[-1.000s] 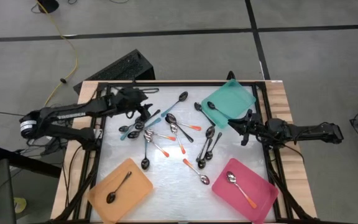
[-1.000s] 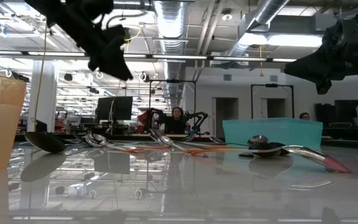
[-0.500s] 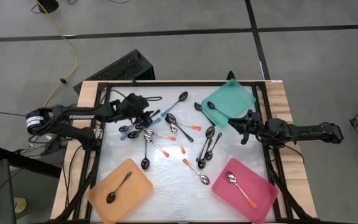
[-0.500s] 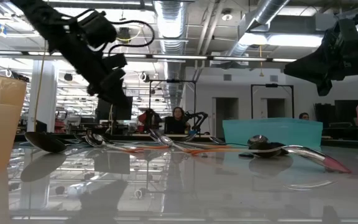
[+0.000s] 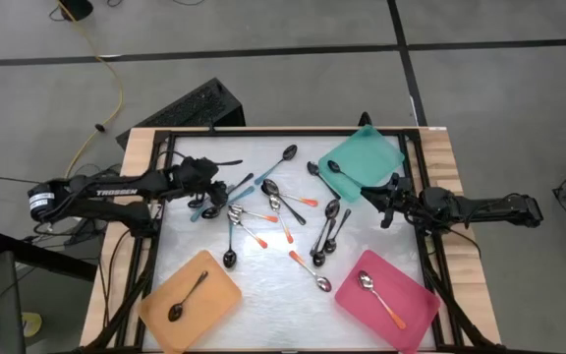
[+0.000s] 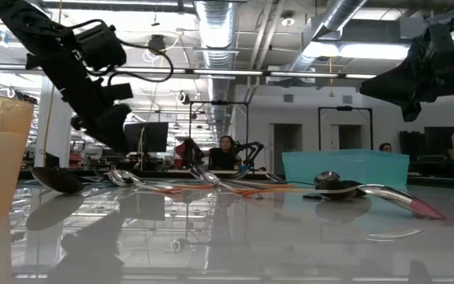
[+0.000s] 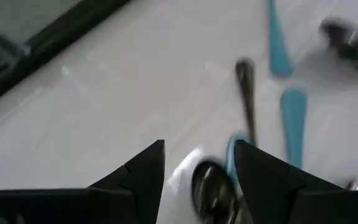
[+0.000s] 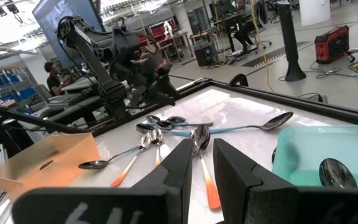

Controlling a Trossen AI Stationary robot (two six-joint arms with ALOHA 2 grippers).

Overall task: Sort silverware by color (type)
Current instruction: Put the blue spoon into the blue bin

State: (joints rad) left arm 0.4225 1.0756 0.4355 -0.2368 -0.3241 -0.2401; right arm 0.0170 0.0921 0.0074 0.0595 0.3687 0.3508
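Observation:
The silverware (image 5: 268, 205) lies scattered at the table's middle: silver spoons, some with orange handles, some with teal handles (image 7: 293, 118). Single spoons lie in the orange tray (image 5: 187, 297), the pink tray (image 5: 379, 295) and the teal tray (image 5: 342, 175). My left gripper (image 5: 214, 189) hangs open over the left end of the pile, slanting down. In its wrist view (image 7: 199, 146) a spoon bowl (image 7: 209, 182) shows below the gap between its fingers. It stands clear of the table in the low view (image 6: 118, 140). My right gripper (image 5: 385, 200) waits at the right, level, slightly open, with nothing in it (image 8: 202, 146).
The orange tray (image 5: 219, 305) lies near left, the pink tray (image 5: 411, 310) near right, the teal tray (image 5: 376, 152) far right. A black frame (image 5: 155, 197) edges the white tabletop. Bare surface lies near the front edge, between the two near trays.
My left gripper has come down and a little toward the table's left, onto the left end of the spoon pile, tipping more steeply downward. Its fingers stay open. No spoon has moved.

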